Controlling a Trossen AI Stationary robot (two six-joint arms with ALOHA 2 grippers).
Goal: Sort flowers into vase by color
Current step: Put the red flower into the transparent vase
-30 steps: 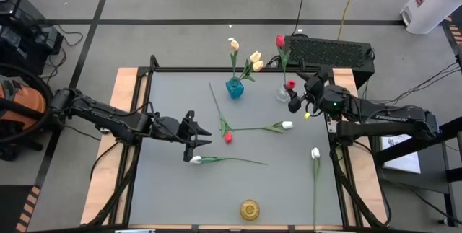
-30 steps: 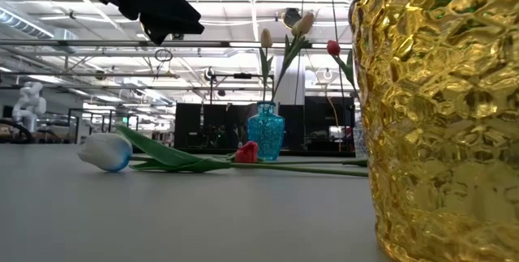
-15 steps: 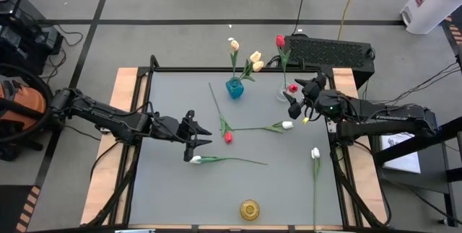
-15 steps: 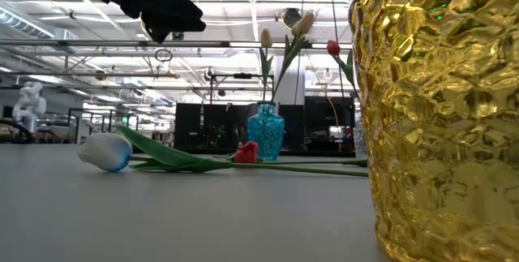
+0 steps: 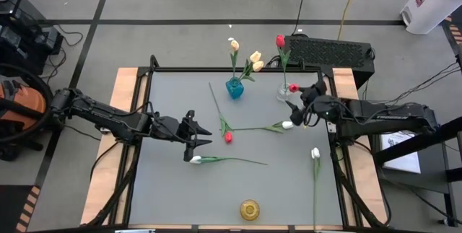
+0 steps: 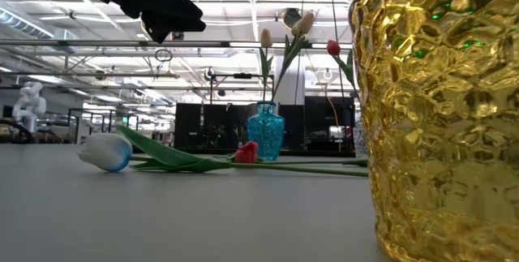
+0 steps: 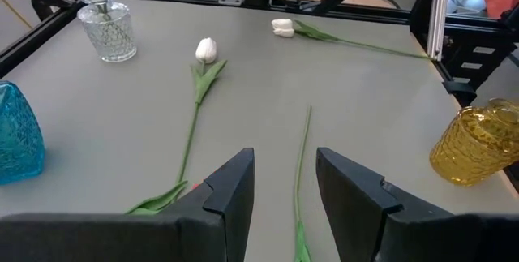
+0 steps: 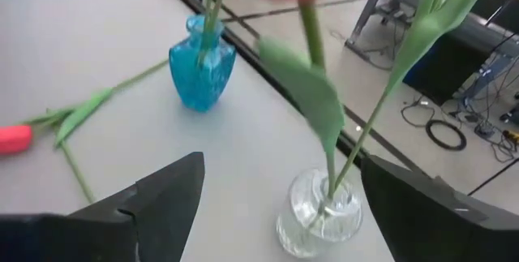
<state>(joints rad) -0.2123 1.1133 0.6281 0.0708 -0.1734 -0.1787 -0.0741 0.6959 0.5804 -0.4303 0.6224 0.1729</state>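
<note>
Cream-yellow flowers stand in a blue vase (image 5: 234,87). Red flowers (image 5: 280,41) stand in a clear glass vase (image 5: 283,93). A gold vase (image 5: 250,209) stands near the front edge. Flat on the table lie a red tulip (image 5: 228,138) and three white tulips (image 5: 287,125) (image 5: 195,159) (image 5: 315,153). My left gripper (image 5: 206,136) hovers part open well above the white tulip at centre left, whose stem (image 7: 302,165) shows between its fingers. My right gripper (image 5: 297,110) is open beside the clear vase (image 8: 318,213), holding nothing.
The table's black frame (image 5: 216,68) runs along the far edge, just behind the vases. A black box (image 5: 328,49) sits beyond it. Open grey table surface (image 5: 274,190) lies between the lying flowers and the gold vase.
My right gripper has sunk a little by the clear vase and tipped its fingers further down, shifting slightly toward the table's near edge. It has stayed open. The flowers and vases have kept their places.
</note>
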